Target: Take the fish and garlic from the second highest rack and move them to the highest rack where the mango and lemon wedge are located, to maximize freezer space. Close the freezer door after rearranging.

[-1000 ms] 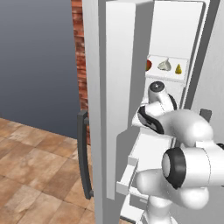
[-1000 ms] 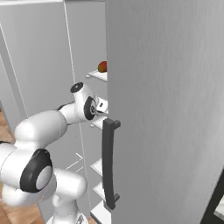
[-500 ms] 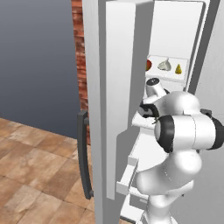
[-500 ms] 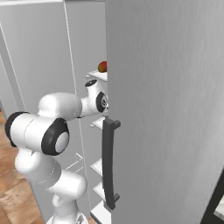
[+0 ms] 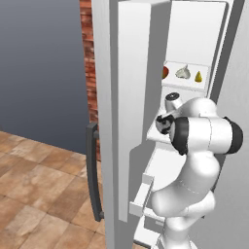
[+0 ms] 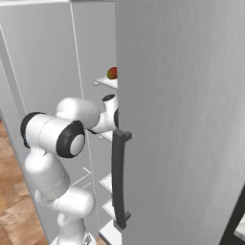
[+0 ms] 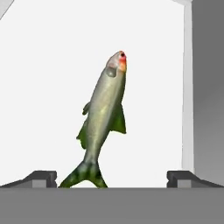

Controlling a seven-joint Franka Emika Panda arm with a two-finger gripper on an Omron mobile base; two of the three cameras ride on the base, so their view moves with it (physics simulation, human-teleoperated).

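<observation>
Tall narrow white-lined freezer [image 5: 194, 29] open; our white arm reaches inside at plain flat second highest rack [image 5: 163, 130]. Lipped white highest rack [image 5: 187, 85] carries red-green mango [image 5: 165, 72], whitish garlic bulb [image 5: 183, 72], yellow lemon wedge [image 5: 198, 77] in row. Silvery-green fish [image 7: 103, 118] lies ahead of our gripper [image 7: 111, 177], tips spread wide, tail between them, ready for pinch.

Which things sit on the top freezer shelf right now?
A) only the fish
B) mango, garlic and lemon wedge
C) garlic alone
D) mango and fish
B: the left base view shows the mango, garlic and lemon wedge side by side on the top shelf.
</observation>
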